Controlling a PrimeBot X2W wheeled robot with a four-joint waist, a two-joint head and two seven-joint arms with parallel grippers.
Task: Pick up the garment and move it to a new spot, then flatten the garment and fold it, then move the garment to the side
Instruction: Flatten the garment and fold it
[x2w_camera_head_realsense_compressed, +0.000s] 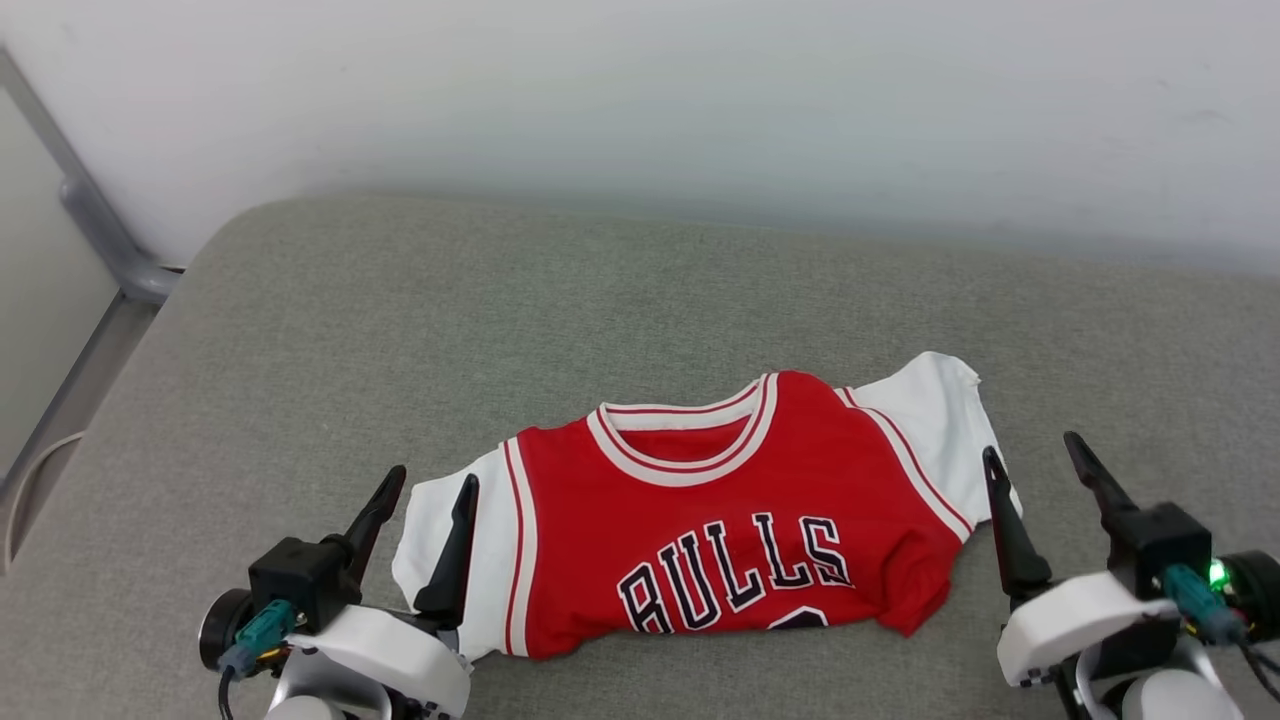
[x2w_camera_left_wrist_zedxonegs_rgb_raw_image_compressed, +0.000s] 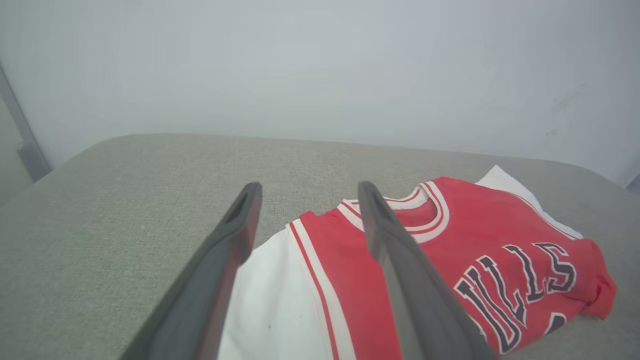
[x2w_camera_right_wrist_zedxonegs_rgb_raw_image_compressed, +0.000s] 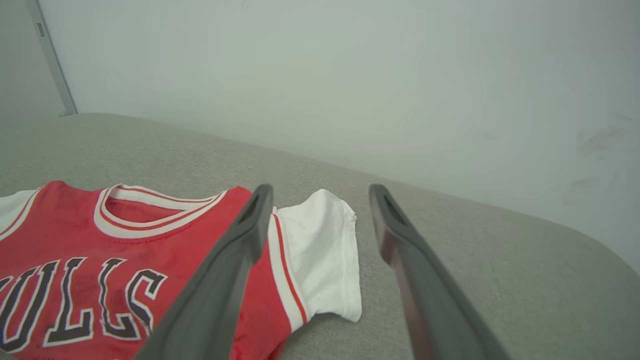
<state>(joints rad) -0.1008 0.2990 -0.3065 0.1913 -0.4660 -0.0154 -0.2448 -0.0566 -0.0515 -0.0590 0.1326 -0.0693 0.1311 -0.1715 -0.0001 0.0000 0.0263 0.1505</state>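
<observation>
Garment (x2w_camera_head_realsense_compressed: 720, 520) is lying front up on the grey cushion (x2w_camera_head_realsense_compressed: 400, 330), close in front of the robot, with its collar pointing away and the "BULLS" lettering facing the head camera. Its near edge is cutting off all but a sliver of the number below the lettering, and the red cloth is bunching a little at the near right corner.

Nothing is standing between the grippers and the cloth. The left gripper (x2w_camera_head_realsense_compressed: 434, 476) is hovering with its jaws spread wide and nothing clasped. Its inner finger is crossing over the white left sleeve (x2w_camera_head_realsense_compressed: 412, 555), while its outer finger is hanging over bare cushion just beside the sleeve's edge. In the left wrist view the left gripper (x2w_camera_left_wrist_zedxonegs_rgb_raw_image_compressed: 308, 186) is framing the sleeve and the striped trim between its two fingers.

The right gripper (x2w_camera_head_realsense_compressed: 1030, 445) is likewise gaping and gripping nothing. Its inner finger is sitting by the edge of the right sleeve (x2w_camera_head_realsense_compressed: 935, 410), and its outer finger is reaching over bare cushion. A small green light (x2w_camera_head_realsense_compressed: 1217, 574) is glowing on that wrist.

Beyond the garment the cushion is stretching to a pale wall (x2w_camera_head_realsense_compressed: 700, 100). A grey metal frame (x2w_camera_head_realsense_compressed: 100, 230) is running down the far left.
</observation>
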